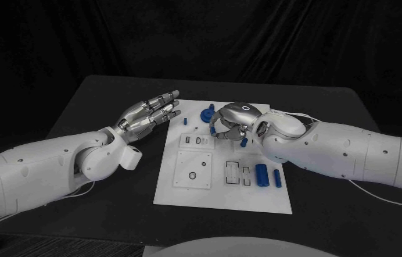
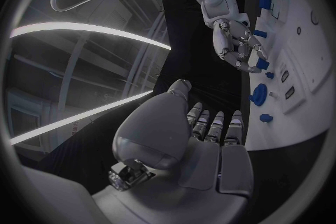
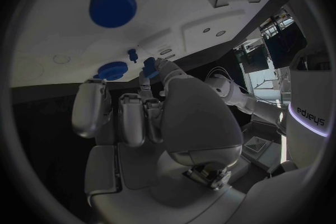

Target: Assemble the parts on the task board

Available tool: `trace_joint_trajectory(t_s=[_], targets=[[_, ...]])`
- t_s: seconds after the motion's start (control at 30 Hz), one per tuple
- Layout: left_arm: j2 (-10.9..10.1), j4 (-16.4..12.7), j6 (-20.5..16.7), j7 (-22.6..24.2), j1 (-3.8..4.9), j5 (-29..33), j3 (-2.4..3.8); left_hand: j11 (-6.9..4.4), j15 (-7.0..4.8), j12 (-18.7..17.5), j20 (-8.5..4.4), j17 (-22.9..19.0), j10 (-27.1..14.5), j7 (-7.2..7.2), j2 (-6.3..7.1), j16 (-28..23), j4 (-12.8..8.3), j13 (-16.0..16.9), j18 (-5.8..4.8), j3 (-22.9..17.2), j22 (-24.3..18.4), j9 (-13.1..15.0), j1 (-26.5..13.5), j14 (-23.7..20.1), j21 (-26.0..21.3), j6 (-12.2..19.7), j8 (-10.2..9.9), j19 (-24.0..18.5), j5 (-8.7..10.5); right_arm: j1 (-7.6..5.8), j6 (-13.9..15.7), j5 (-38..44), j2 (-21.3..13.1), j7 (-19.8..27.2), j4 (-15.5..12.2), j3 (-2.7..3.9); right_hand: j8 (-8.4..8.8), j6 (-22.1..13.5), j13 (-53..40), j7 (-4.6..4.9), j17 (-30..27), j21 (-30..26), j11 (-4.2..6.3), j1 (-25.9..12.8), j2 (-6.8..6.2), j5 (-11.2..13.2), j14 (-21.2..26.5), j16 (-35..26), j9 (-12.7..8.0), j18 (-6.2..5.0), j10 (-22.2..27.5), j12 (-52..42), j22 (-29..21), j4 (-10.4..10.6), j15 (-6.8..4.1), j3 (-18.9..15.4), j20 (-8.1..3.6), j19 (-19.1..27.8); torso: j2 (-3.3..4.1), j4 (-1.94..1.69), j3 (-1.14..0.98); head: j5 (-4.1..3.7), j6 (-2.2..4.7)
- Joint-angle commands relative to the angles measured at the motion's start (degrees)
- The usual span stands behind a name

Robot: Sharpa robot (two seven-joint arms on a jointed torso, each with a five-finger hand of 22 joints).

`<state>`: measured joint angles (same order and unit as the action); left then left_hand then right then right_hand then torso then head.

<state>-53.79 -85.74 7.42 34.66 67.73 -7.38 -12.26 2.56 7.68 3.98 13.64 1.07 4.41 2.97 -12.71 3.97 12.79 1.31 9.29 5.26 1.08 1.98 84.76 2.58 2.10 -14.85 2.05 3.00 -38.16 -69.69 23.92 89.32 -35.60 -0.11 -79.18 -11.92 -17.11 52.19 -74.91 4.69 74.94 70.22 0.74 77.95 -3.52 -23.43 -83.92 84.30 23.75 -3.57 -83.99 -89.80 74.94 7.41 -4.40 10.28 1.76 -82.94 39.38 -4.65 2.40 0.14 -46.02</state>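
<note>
The task board [image 1: 225, 196], a white plate, is seen lying on the black worktop [image 1: 100, 94] with its long axis running away from the robot, and two blue cylinders [image 1: 261, 173] are laid side by side near its right edge, their long axes along the same line. A small blue part [image 3: 150, 63] is pinched in the fingertips of the right hand [image 1: 230, 120] over the far half of the board, beside a round blue part [image 1: 207, 114], while the left hand [image 1: 151, 114] is held flat with fingers extended and nothing in it, just off the board's left edge. Black curtains are hung behind, and "edjeys" is read on a white panel [image 3: 311, 115] in the right wrist view.
</note>
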Motion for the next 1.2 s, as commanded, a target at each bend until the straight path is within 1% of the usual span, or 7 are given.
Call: trace_joint_trajectory(t_s=[0.03,0.2,0.33,0.6,0.83,0.9,1.2], targets=[[0.2,0.0,0.6,0.5,-0.05,0.1,0.05,0.22,0.31,0.2,0.5,0.1,0.1,0.19,0.29,0.2,-0.1,0.1,0.95,-0.4,-0.1,0.1,0.0,0.1,0.1,0.1,0.4,0.1,-0.23,0.34,-1.6,1.0,0.3,-1.8,0.3,0.02,-0.13,-0.2,-15.1,0.05,10.0,-0.1,-0.46,-0.4,-0.1,0.0,-4.8,-0.2,0.3,-0.54,-6.0,-0.2,9.4,-0.3,0.33,-0.1,0.3,-0.1,0.05,0.05,0.02,0.06,0.02],[0.2,0.0,0.6,0.5,-0.05,0.1,0.05,0.31,0.3,0.3,0.5,0.1,0.2,0.17,0.3,0.2,-0.1,0.1,0.95,-0.4,-0.1,0.1,-0.1,0.1,0.1,0.2,0.4,0.1,-0.22,0.88,-2.2,1.0,1.0,-1.9,0.8,0.02,-0.12,-0.2,-15.1,0.07,9.9,-0.4,-0.51,-0.6,-0.08,0.1,-4.8,-0.4,0.3,-0.59,-6.0,-0.2,9.3,-0.3,0.37,-0.1,0.33,0.0,0.01,0.24,0.06,0.25,-0.13],[0.3,0.0,0.6,0.5,-0.05,0.1,0.05,0.31,0.3,0.3,0.5,0.1,0.2,0.17,0.3,0.2,-0.1,0.1,0.95,-0.4,-0.1,0.1,-0.1,0.1,0.1,0.2,0.4,0.1,-0.22,1.15,-2.4,1.0,1.4,-1.9,1.2,0.02,-0.1,-0.3,-15.1,0.09,9.8,-0.4,-0.51,-0.6,-0.09,0.2,-4.8,-0.4,0.3,-0.6,-6.0,-0.2,9.3,-0.3,0.39,-0.1,0.35,0.0,0.04,0.09,0.04,0.12,-0.17],[0.3,0.1,0.7,0.5,-0.05,0.1,0.05,0.31,0.3,0.3,0.5,0.1,0.2,0.17,0.3,0.2,-0.1,0.1,0.95,-0.4,-0.1,0.1,-0.1,0.1,0.1,0.2,0.4,0.1,-0.22,1.38,-2.8,1.0,1.9,-1.9,1.7,0.02,-0.01,-0.5,-15.1,0.14,9.8,-0.5,-0.52,-0.7,-0.1,0.3,-4.8,-0.4,0.3,-0.62,-6.0,-0.2,9.3,-0.3,0.42,-0.1,0.4,0.0,0.03,0.08,0.03,0.06,-0.22],[0.5,0.2,0.7,0.5,-0.05,0.1,0.05,0.31,0.3,0.3,0.5,0.1,0.2,0.17,0.3,0.2,-0.1,0.1,0.95,-0.4,-0.1,0.1,-0.1,0.1,0.1,0.2,0.4,0.1,-0.22,1.44,-3.7,1.0,2.1,-2.1,1.8,0.02,0.44,-1.5,-15.1,0.36,9.6,-0.8,-0.55,-1.0,-0.07,0.8,-4.7,-0.6,0.1,-0.68,-6.0,-0.2,9.2,-0.4,0.48,0.0,0.51,0.1,0.03,0.07,0.04,-0.01,-0.3],[0.5,0.2,0.7,0.5,-0.05,0.1,0.05,0.39,0.29,0.4,0.5,0.0,0.2,0.14,0.32,0.2,-0.2,0.1,0.95,-0.5,-0.1,0.0,-0.1,0.1,0.0,0.2,0.4,0.1,-0.22,1.45,-4.1,1.0,2.2,-2.2,1.9,0.02,1.26,-2.9,-15.1,0.63,9.5,-1.2,-0.62,-1.4,-0.12,1.6,-4.7,-0.7,-0.3,-0.75,-6.0,-0.2,9.1,-0.5,0.54,0.1,0.62,0.2,0.04,0.07,0.03,-0.05,-0.36],[0.5,0.3,0.7,0.4,-0.06,0.1,0.05,0.39,0.29,0.4,0.5,0.0,0.2,0.14,0.32,0.2,-0.2,0.1,0.95,-0.5,-0.1,0.0,-0.1,0.1,0.0,0.2,0.4,0.1,-0.22,1.51,-4.9,1.0,2.5,-2.3,2.0,0.02,2.86,-5.2,-15.1,0.9,9.4,-1.6,-0.75,-1.9,-0.55,3.2,-4.6,-0.9,-1.6,-0.8,-6.0,-0.2,9.1,-0.8,0.67,0.3,0.76,0.2,0.04,0.16,0.07,0.04,-0.43]])
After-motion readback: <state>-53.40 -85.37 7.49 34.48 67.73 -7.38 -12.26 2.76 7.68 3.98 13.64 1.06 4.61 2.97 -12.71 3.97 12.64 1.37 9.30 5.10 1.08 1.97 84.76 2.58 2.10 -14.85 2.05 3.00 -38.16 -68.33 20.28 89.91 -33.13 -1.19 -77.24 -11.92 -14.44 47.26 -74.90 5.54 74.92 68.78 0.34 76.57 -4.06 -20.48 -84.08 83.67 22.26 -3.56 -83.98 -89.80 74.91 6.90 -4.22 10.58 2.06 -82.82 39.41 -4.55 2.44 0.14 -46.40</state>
